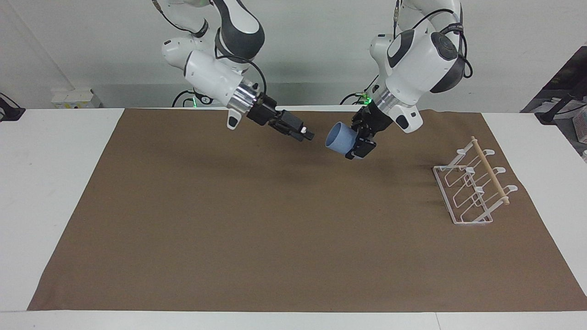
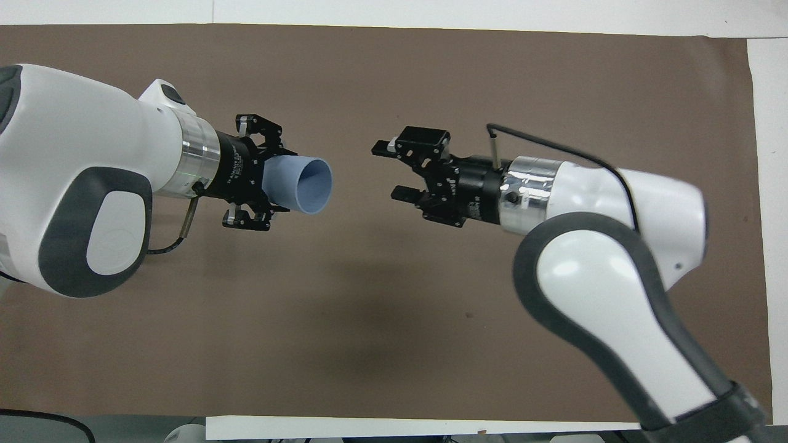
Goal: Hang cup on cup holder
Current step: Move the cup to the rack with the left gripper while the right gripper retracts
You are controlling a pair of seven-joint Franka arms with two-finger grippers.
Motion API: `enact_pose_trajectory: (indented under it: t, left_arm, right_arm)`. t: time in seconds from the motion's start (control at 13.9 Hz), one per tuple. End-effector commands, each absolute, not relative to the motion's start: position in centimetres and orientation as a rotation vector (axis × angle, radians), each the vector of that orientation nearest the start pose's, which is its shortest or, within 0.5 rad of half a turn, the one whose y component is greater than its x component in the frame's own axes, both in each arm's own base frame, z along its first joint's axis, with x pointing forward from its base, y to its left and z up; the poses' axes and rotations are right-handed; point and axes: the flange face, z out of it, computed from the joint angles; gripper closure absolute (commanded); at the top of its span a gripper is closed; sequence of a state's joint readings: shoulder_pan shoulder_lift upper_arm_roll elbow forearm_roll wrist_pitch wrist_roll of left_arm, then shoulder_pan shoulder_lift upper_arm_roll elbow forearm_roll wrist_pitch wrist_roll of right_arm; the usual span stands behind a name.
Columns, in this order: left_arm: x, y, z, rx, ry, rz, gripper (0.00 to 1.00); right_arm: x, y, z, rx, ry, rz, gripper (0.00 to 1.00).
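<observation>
We are looking at a white table (image 1: pixel 59 192) covered almost wholly by a brown mat (image 1: pixel 275 229), with a plain pale wall (image 1: pixel 321 41) rising just past the robots' end of it. A few small boxes (image 1: pixel 75 97) are sitting against that wall, off the right arm's end of the table.

The left gripper (image 1: pixel 356 142) is hanging in the air over the mat's strip closest to the robots, and its fingers are closing around the narrow base of the cup (image 1: pixel 340 138). The light-blue cup is lying nearly on its side in that grasp, its open mouth facing the right gripper (image 1: pixel 306 133); in the overhead view we are seeing straight into the cup (image 2: pixel 303 184) from the side of the right gripper.

The right gripper (image 2: pixel 389 172) is hovering over the same strip of mat, a clear gap apart from the cup's rim, its two fingers spread partway and holding nothing.

The cup holder (image 1: pixel 474 188) is standing on the mat toward the left arm's end of the table, well apart from both grippers, its wooden rod (image 1: pixel 490 171) running along the top and no cup on its wire loops.
</observation>
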State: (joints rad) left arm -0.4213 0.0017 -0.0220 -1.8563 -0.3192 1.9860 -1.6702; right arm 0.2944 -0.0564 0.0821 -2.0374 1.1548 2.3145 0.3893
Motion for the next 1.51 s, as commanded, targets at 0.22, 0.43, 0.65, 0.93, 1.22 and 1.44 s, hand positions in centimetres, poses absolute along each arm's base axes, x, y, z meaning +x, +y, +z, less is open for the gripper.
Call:
enact_pose_trajectory:
  t: [0.22, 0.43, 0.65, 0.93, 1.22, 1.44]
  left_arm:
    - [52.8, -18.7, 52.1, -2.463, -1.857, -0.16, 0.67]
    - [54.4, -14.9, 52.6, -2.373, -1.697, -0.493, 0.67]
    - [56.8, -10.4, 53.6, -2.305, -1.567, -0.804, 0.67]
    - [59.6, -6.8, 49.9, -2.152, -1.371, -0.939, 0.67]
    - [61.4, -5.1, 44.8, -1.894, -1.325, -1.082, 0.67]
    - [61.2, -6.6, 43.6, -1.81, -1.248, -1.122, 0.67]
  right_arm:
    - [54.3, 10.0, 54.3, -2.552, 0.426, -0.012, 0.01]
    - [53.6, 5.0, 56.3, -2.896, 0.329, -0.104, 0.01]
    - [52.5, 1.1, 60.6, -3.105, 0.303, 0.056, 0.01]
    - [54.2, -3.1, 66.1, -3.171, 0.166, 0.165, 0.01]
    - [53.4, -2.0, 65.9, -3.217, 0.107, 0.204, 0.01]
    - [52.7, -1.9, 65.3, -3.207, 0.105, 0.231, 0.01]
